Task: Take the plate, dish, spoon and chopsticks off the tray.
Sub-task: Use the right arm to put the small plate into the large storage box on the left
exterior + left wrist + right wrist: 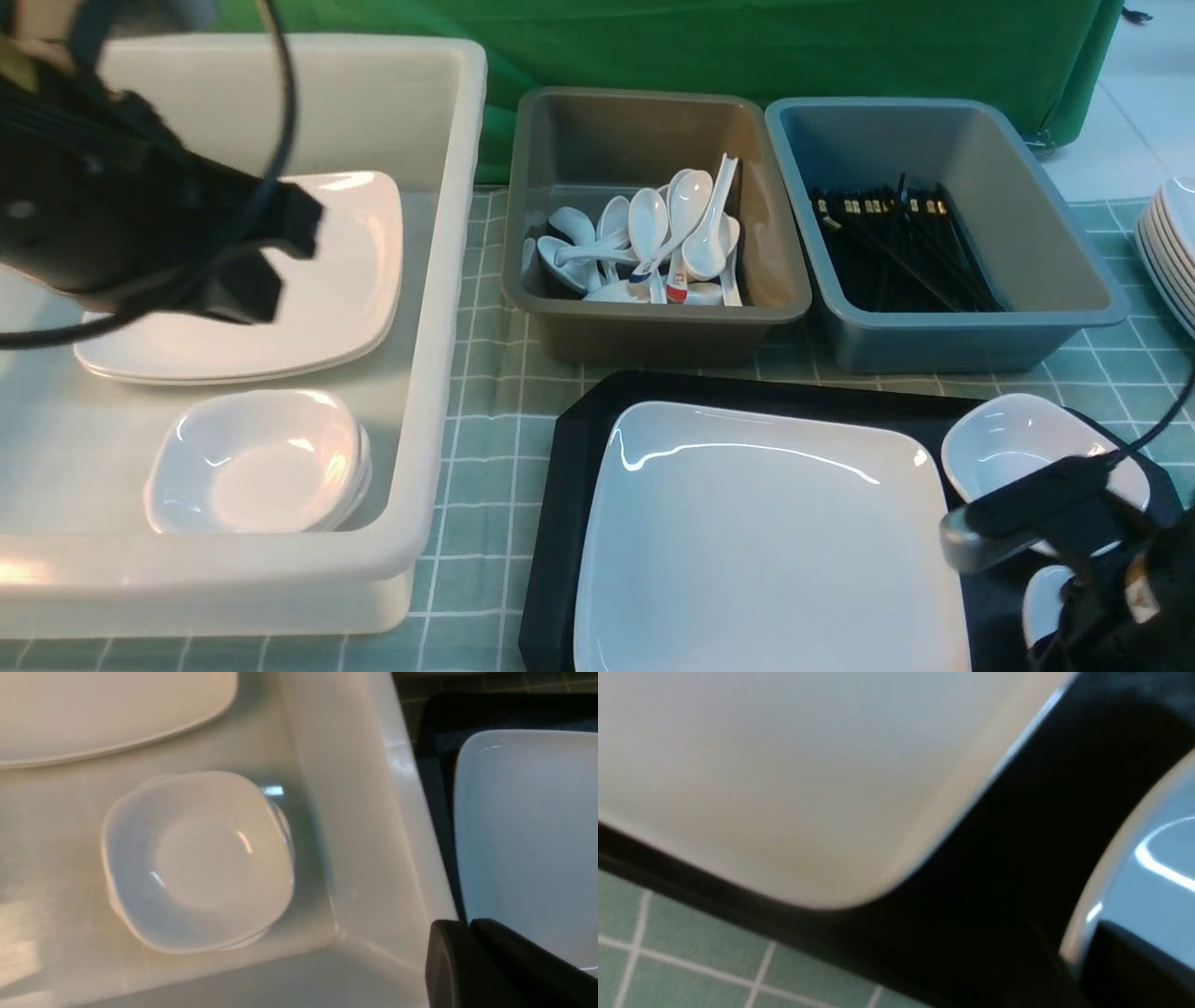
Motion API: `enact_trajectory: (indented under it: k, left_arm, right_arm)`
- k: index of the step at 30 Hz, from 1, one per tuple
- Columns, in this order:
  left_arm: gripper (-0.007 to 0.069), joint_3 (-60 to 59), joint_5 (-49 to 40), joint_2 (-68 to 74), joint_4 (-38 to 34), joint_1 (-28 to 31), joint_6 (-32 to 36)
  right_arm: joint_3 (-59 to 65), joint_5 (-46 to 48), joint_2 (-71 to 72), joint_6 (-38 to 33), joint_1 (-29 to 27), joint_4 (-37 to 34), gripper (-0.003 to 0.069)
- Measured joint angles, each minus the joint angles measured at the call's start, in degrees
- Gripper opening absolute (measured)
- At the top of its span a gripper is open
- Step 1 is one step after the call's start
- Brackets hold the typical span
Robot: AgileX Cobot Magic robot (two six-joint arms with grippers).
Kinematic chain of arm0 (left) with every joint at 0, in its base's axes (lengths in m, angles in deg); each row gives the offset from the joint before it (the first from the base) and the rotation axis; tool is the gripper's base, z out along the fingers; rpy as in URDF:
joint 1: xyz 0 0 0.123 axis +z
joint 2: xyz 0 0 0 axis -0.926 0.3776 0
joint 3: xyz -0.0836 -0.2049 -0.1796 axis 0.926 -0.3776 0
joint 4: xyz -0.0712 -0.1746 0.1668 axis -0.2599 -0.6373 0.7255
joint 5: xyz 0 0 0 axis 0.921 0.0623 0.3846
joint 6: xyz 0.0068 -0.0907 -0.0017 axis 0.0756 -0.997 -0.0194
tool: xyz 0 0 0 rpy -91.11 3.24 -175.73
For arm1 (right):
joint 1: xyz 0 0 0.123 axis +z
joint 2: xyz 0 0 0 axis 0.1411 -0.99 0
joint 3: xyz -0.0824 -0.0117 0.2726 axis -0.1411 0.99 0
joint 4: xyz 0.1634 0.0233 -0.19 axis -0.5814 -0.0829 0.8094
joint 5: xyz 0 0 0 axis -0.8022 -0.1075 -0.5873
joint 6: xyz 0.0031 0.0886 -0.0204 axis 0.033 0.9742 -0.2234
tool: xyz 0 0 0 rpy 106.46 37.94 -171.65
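right end effector is held low over the right side of the tray, beside the plate and on the near side of the dish. in the right wrist view one dark finger is seen just inside a white rim; spoon or dish cannot be told, nor whether the jaws are closed on it. left end effector is closed and empty above the white tub. chopsticks are not seen on the tray. advised: grip is to be confirmed before lifting; the piece is to be raised straight, clear of the plate rim.
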Motion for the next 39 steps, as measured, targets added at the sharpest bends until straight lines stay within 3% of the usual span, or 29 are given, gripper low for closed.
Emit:
enact_trajectory:
  k: [3, 13, 16, 19, 21, 28, 39]
  left_arm:
    - [0.0011, 0.00, -1.22, -0.29, 0.24, 4.05, 0.57]
    - [0.0011, 0.00, -3.14, -2.79, -1.08, 16.59, 2.84]
    - [0.0011, 0.00, -3.19, -5.18, -3.11, 18.06, 3.52]
    - [0.0011, 0.00, -3.25, -7.16, -3.81, 18.06, 3.57]
    - [0.0011, 0.00, -3.25, -9.63, -3.86, 18.06, 2.64]
    - [0.0011, 0.00, -2.93, -14.82, -3.86, 18.06, 0.26]
    - [0.0011, 0.00, -3.83, -18.22, 0.06, 18.06, 0.10]
  right_arm:
    - [-3.85, 5.22, 6.40, 1.29, -0.05, -0.05, 0.0081]
    - [-27.06, 10.88, 7.72, -0.82, -0.05, -3.21, 0.0067]
    - [-38.46, 8.77, 1.35, -7.86, 0.44, -9.43, 0.0067]
    - [-47.03, 6.13, -5.04, -15.09, 3.91, -15.72, 0.0067]
    - [-58.97, 3.32, -15.35, -20.52, 10.44, -18.32, 0.0067]
    - [-82.33, -2.35, -40.35, -26.16, 23.65, -19.73, 0.0067]
    - [-88.84, -5.26, -54.61, -27.54, 30.50, -19.67, 0.0067]
